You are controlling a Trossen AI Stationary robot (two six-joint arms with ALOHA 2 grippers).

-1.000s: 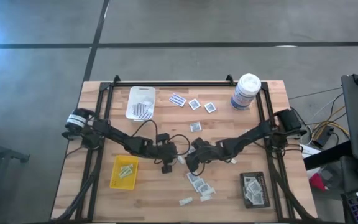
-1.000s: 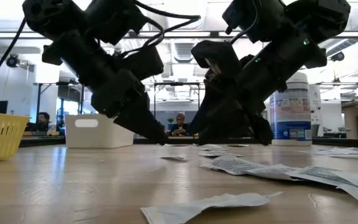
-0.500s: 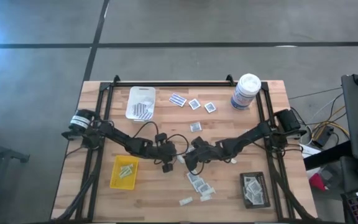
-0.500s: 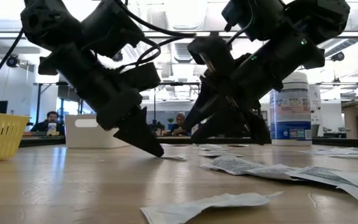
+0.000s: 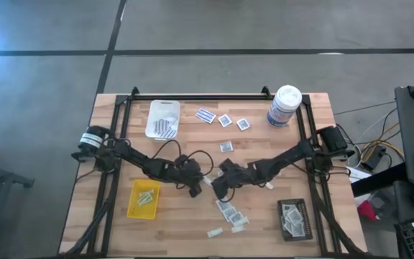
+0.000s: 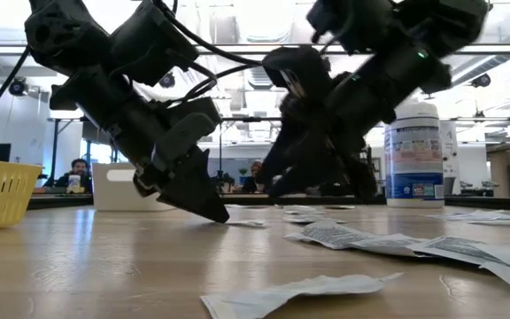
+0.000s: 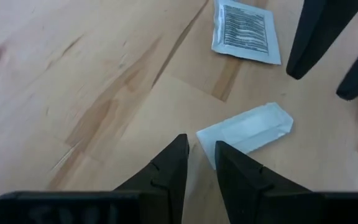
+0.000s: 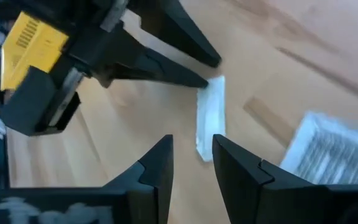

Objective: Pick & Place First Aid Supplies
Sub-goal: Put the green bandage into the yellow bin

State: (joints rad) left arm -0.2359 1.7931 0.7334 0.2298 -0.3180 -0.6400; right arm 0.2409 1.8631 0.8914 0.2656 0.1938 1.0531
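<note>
Both arms crowd mid-bench over one pale narrow strip (image 7: 246,131). The left gripper (image 7: 199,149) has its tips right at the strip's near end, jaws parted by a thin slot, nothing between them yet; it's released, not grasping. The right gripper (image 8: 191,144) hovers over the same strip from the other side, jaws also apart and empty.

Call: the step in hand looks like the left arm's pinch on that strip, w/ the right either helping or about to clash. The strip lies flat on the wood bench (image 7: 73,74), so a straight-down close will prob skid over it. Better to drop one fingertip to the bench just beside the edge, slide under, then close. Keep the tilt seen in the low view; it suits scooping.

Risks: two grippers on one packet means one should back off. The printed square packet (image 7: 246,31) lies near, so don't drag it along.

Destination, my guess: the yellow tray (image 5: 144,198), where similar pale strips already lie. More supplies sit scattered toward the black tray (image 5: 295,219).
</note>
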